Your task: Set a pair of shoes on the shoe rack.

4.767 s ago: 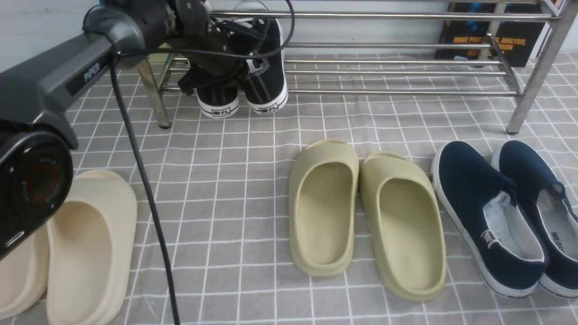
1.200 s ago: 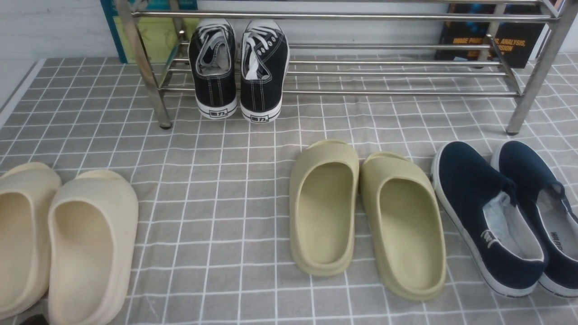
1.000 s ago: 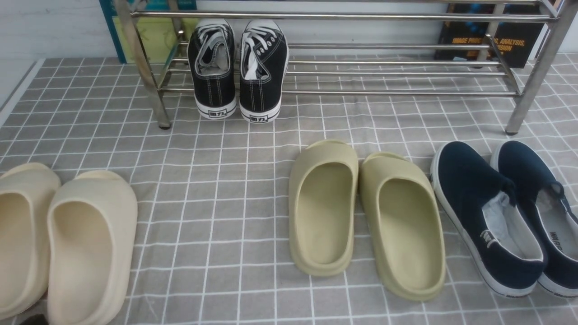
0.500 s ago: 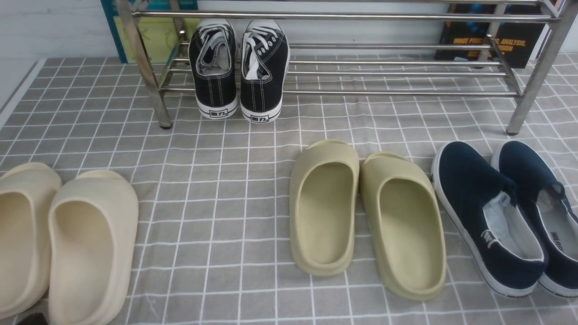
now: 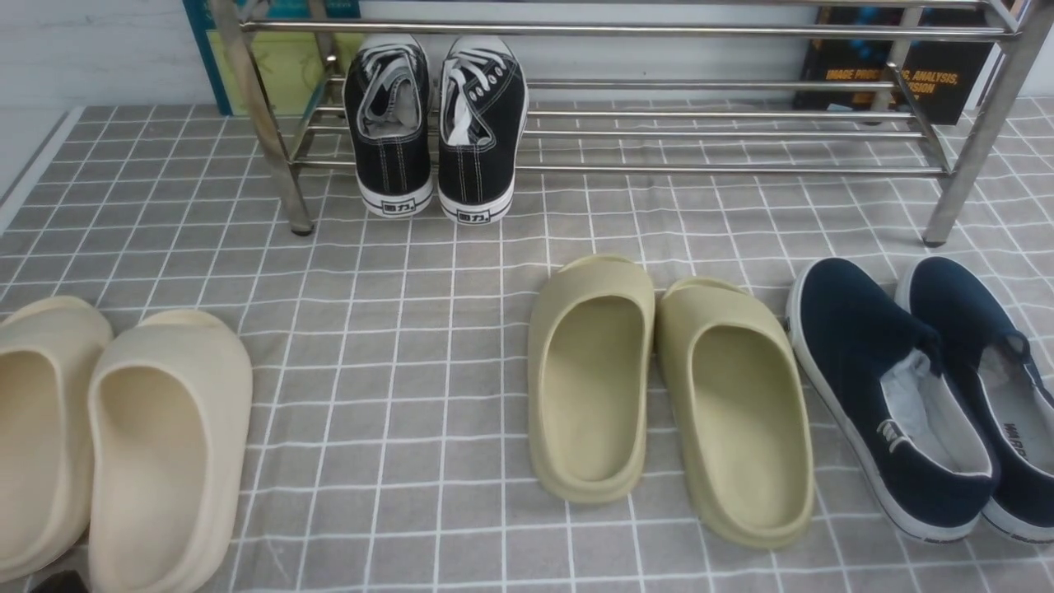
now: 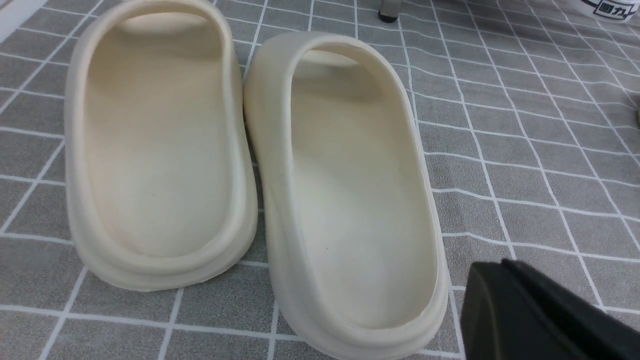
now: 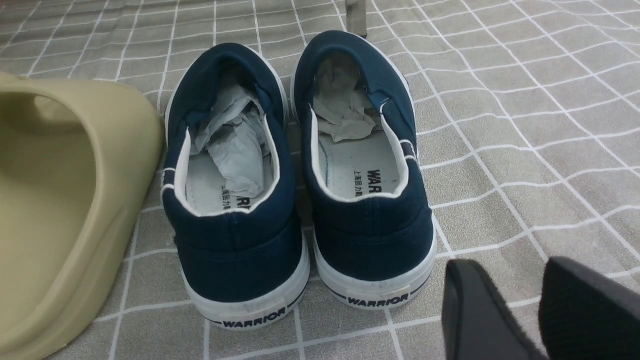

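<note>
The pair of shoes, two black lace-up sneakers (image 5: 389, 123) (image 5: 480, 123), stands side by side on the lower bars of the silver shoe rack (image 5: 725, 169), at its left end, heels towards me. No gripper touches them, and neither arm shows in the front view. In the left wrist view my left gripper (image 6: 500, 270) is shut with nothing in it, low over the cloth beside the cream slides (image 6: 345, 190). One sneaker's white heel (image 6: 610, 7) peeks in at that view's far corner. My right gripper (image 7: 520, 282) stands open and empty just in front of the navy slip-ons (image 7: 370, 165).
On the grey checked cloth lie a cream pair of slides (image 5: 156, 445) front left, an olive pair (image 5: 659, 387) in the middle and the navy slip-ons (image 5: 897, 387) at the right. Books (image 5: 889, 74) lean behind the rack. A rack leg (image 5: 284, 181) stands left of the sneakers.
Several seconds ago my left arm was at the sneakers on the rack; it has since drawn back out of the front view. Nothing has moved over the last second.
</note>
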You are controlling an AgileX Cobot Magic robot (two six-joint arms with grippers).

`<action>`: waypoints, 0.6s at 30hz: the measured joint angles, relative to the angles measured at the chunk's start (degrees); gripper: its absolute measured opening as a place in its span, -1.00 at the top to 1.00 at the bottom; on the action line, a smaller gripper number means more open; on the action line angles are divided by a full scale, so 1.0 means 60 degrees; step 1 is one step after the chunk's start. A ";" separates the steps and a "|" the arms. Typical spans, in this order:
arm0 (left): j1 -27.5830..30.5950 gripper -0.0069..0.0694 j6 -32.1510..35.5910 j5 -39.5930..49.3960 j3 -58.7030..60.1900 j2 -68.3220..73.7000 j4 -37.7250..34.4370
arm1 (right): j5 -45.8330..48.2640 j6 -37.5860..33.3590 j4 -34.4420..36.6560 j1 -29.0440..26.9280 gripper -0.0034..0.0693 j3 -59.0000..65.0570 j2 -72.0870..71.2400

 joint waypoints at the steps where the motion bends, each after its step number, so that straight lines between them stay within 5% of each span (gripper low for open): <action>1: 0.0000 0.85 0.0000 0.0000 0.0000 0.0000 0.0000 | 0.0000 0.0000 0.0000 0.0000 0.25 0.0000 0.0000; 18: 0.0000 0.85 0.0000 0.0000 0.0000 0.0000 -0.0088 | 0.0000 0.0000 0.0000 0.0000 0.25 0.0000 0.0000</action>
